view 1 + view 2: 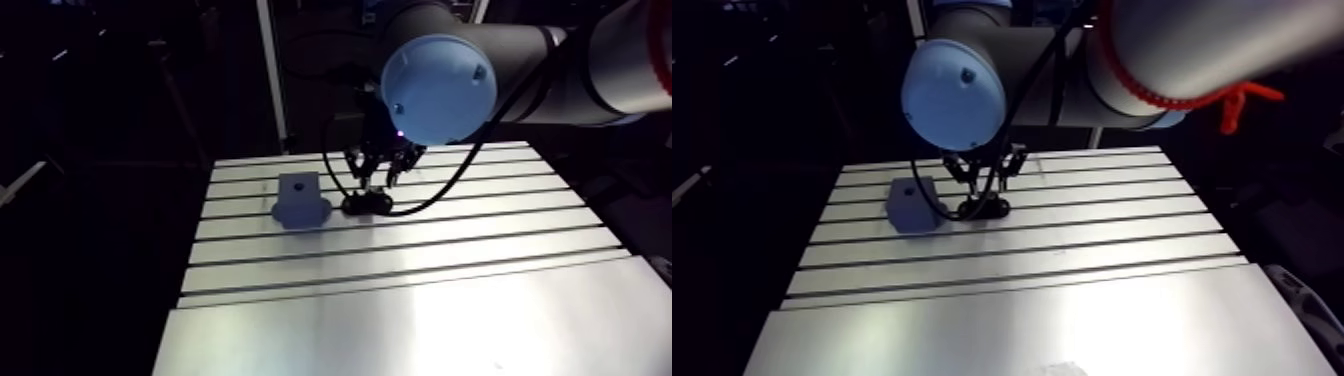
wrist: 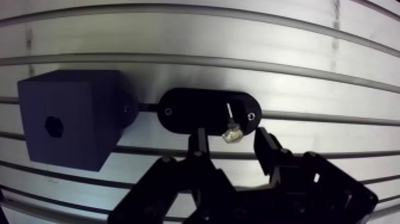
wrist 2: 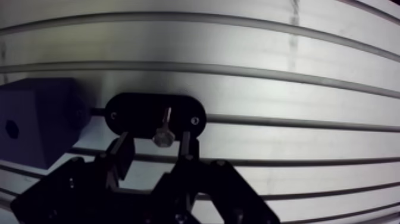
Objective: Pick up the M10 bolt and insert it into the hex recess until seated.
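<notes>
The bench [image 1: 420,300] is aluminium in two parts: a far part crossed by long parallel slots, and a smooth, bare sheet nearer the arm's camera that carries a broad pale glare. Past the bench's edges the surroundings fall off into darkness. All the work pieces sit on the slotted part, toward its far edge and well apart from the side edges. A dark block [image 2: 77,95] with a flared foot stands there upright, with the hex recess [image 2: 53,126] in its top face. Just beside it lies a flat, black, oval holder [image 2: 190,110] set along one slot, with a small screw showing near each end. The bolt [image 2: 231,132] is at the holder's end away from the block; its thin shank runs over the black plate and its pale hex head is turned toward the gripper [image 2: 232,143]. The gripper hangs low over that end, its two dark fingers [image 2: 199,146] spread apart with the bolt head between them. A gap shows on each side of the head, so it has hold of nothing. The arm [image 1: 438,88] reaches in over the far edge, its light-blue cap above the holder, while the slotted strips beyond the holder lie bare out to the bench's side edge.
</notes>
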Available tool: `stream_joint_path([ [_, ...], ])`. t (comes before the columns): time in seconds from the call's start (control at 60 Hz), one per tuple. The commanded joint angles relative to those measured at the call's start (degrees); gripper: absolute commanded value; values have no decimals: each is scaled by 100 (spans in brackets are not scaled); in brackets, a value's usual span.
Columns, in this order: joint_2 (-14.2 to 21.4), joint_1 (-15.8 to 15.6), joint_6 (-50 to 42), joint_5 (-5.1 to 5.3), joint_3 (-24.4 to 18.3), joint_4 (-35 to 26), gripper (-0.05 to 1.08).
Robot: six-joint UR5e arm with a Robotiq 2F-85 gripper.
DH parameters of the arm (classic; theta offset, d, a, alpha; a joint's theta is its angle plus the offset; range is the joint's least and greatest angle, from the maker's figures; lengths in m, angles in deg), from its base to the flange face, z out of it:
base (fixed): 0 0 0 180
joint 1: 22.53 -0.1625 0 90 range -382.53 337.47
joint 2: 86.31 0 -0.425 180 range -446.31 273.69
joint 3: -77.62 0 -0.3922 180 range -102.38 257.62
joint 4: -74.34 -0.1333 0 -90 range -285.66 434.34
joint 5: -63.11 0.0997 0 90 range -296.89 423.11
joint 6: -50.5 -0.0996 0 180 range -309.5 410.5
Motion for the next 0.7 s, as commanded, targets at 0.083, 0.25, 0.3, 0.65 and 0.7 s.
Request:
stream_joint_path([
  [0.083, -11, 28, -5, 0, -16, 0, 49],
  [0.25, -19, 30, 3, 0, -7, 0, 49],
  [0.3, -19, 30, 3, 0, -7, 0, 49],
  [0.65, -28, 30, -5, 0, 55, 0, 49],
  [0.7, -28, 30, -5, 0, 55, 0, 49],
])
